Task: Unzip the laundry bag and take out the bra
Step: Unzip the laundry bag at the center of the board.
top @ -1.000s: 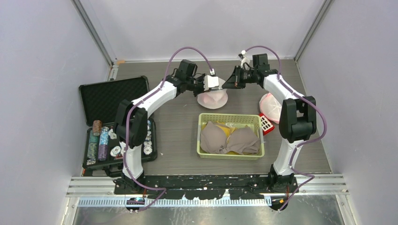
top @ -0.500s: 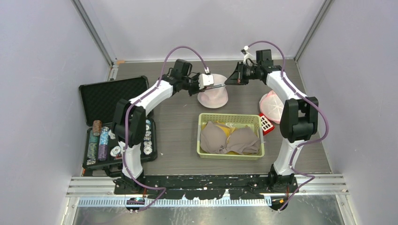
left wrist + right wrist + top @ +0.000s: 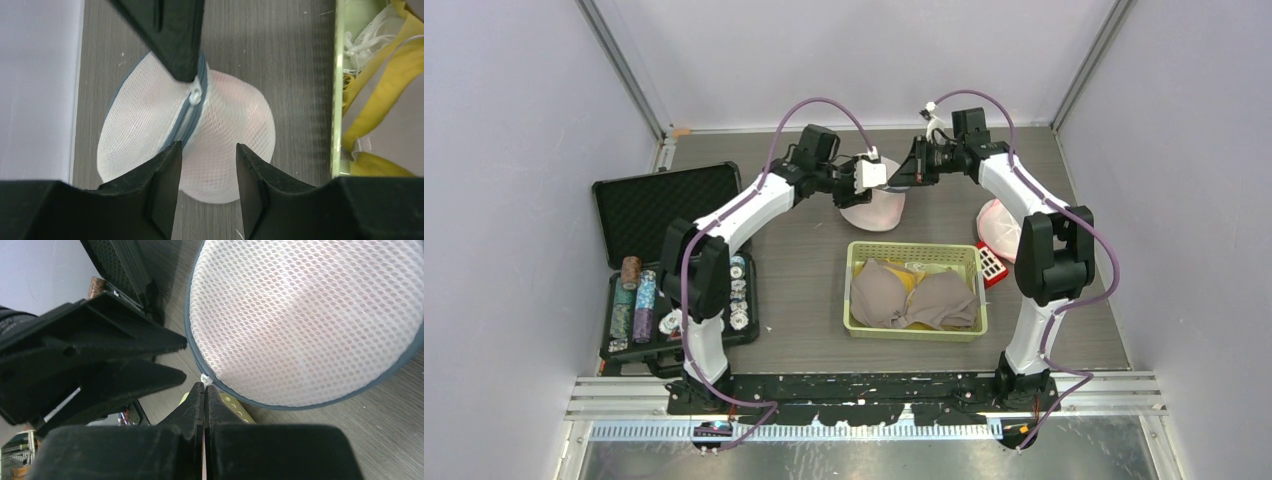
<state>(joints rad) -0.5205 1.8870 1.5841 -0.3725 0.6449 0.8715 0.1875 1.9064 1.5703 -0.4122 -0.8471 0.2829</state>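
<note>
The laundry bag [image 3: 876, 208] is a white mesh dome with a blue-grey zipper, lying behind the basket. A pinkish tint shows through the mesh; the bra itself is hidden inside. In the left wrist view the bag [image 3: 225, 145] lies under my left gripper [image 3: 207, 150], which is open with only mesh below the gap. My right gripper [image 3: 206, 386] is shut on the small white zipper pull [image 3: 205, 378] at the bag's [image 3: 305, 320] rim. From above, the left gripper [image 3: 879, 180] and right gripper [image 3: 898, 180] meet tip to tip over the bag.
A green basket [image 3: 914, 246] with taupe and yellow garments stands in front of the bag, its rim [image 3: 337, 100] close on the right. A second mesh bag [image 3: 1002, 225] and a red-and-white item [image 3: 991, 263] lie at right. An open black case [image 3: 664, 200] holds poker chips at left.
My left gripper has opened and let go of the bag. The right gripper, still shut on the pull, has shifted left toward the left gripper.
</note>
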